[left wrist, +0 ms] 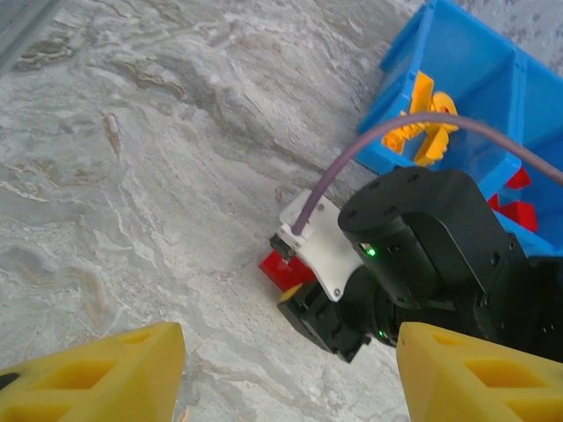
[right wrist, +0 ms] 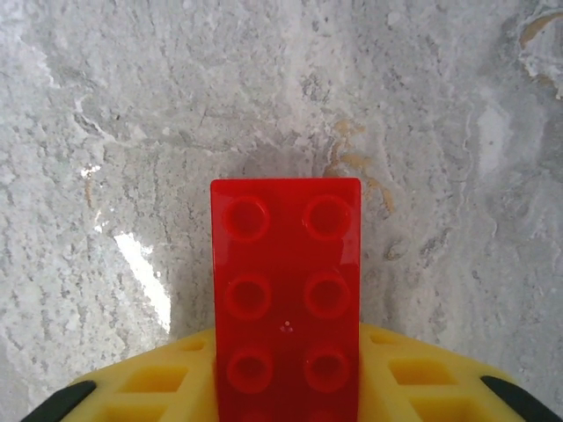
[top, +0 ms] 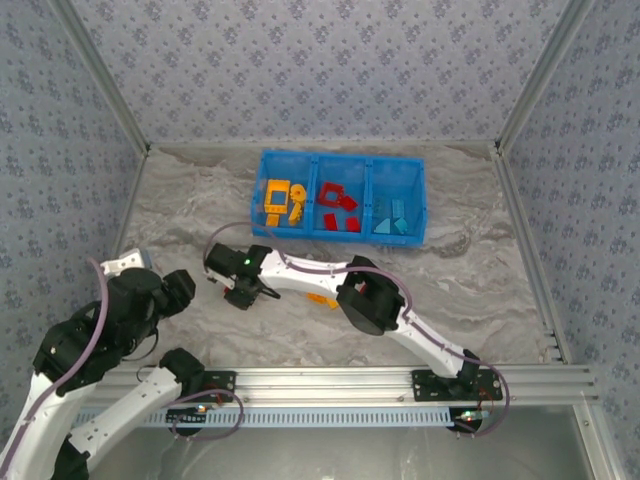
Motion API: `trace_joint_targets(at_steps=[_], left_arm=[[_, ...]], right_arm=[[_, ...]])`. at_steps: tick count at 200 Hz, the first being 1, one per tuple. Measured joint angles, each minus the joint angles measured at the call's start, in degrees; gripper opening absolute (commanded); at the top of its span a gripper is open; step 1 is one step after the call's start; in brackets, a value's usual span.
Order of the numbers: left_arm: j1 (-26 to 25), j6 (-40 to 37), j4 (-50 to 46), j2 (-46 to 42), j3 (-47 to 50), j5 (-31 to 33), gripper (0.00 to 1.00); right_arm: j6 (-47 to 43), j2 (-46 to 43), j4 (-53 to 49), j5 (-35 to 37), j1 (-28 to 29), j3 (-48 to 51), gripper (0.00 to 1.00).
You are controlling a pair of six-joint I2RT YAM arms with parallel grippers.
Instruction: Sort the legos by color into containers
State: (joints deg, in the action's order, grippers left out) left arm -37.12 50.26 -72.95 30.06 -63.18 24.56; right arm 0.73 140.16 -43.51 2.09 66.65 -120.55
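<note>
Sorting is looking nearly done: the bright blue plastic bin (top: 340,160), three square compartments in a row at the far side of the marbled grey desk (top: 470,270), is holding orange-yellow studded bricks (top: 283,200) in its left compartment, red bricks (top: 338,208) in the middle and light blue bricks (top: 395,218) on the right. The right claw (right wrist: 286,352) is clenching a glossy red rectangular brick (right wrist: 286,281) with two rows of round studs, its yellow pads pressing both long sides, low at the desk and well short of the bin. A small orange piece (top: 320,300) is lying loose beside that arm. The left claw (left wrist: 290,369) is hanging released, fingers spread wide, nothing between them.
</note>
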Motion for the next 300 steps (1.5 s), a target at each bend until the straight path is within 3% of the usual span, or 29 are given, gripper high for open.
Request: trace_joint_targets(at_steps=[24, 58, 86, 109, 134, 176, 231, 300], left_arm=[[0.0, -2.9, 2.6, 3.2, -0.7, -5.1, 0.65], [-2.1, -6.5, 10.3, 13.8, -3.6, -12.7, 0.64], [-8.9, -8.3, 17.8, 21.8, -5.0, -13.5, 0.64], [-15.2, -9.3, 24.2, 28.8, -5.5, -12.4, 0.64], [-19.5, -9.8, 29.8, 34.6, -5.5, -10.8, 0.63], [-23.3, -9.7, 34.7, 38.0, -5.5, -6.9, 0.63], [-24.1, -9.7, 35.5, 38.1, -5.5, -4.0, 0.64], [-24.1, -9.7, 35.5, 38.1, -5.5, -3.5, 0.64]], right_arm=[[1.6, -6.0, 3.0, 0.0, -0.5, 8.7, 0.35], [6.5, -25.2, 7.1, 0.5, -4.9, 26.2, 0.35], [12.8, -41.9, 11.2, 0.7, -14.1, 36.6, 0.35], [18.0, -47.5, 12.5, 0.7, -23.2, 40.7, 0.36], [21.6, -44.2, 11.8, 0.5, -29.2, 39.9, 0.36], [24.9, -30.5, 7.5, -0.3, -32.2, 29.9, 0.36], [26.1, -20.0, 4.1, -1.9, -34.2, 19.0, 0.39], [26.1, -15.0, 2.7, -5.4, -35.1, 15.3, 0.41]])
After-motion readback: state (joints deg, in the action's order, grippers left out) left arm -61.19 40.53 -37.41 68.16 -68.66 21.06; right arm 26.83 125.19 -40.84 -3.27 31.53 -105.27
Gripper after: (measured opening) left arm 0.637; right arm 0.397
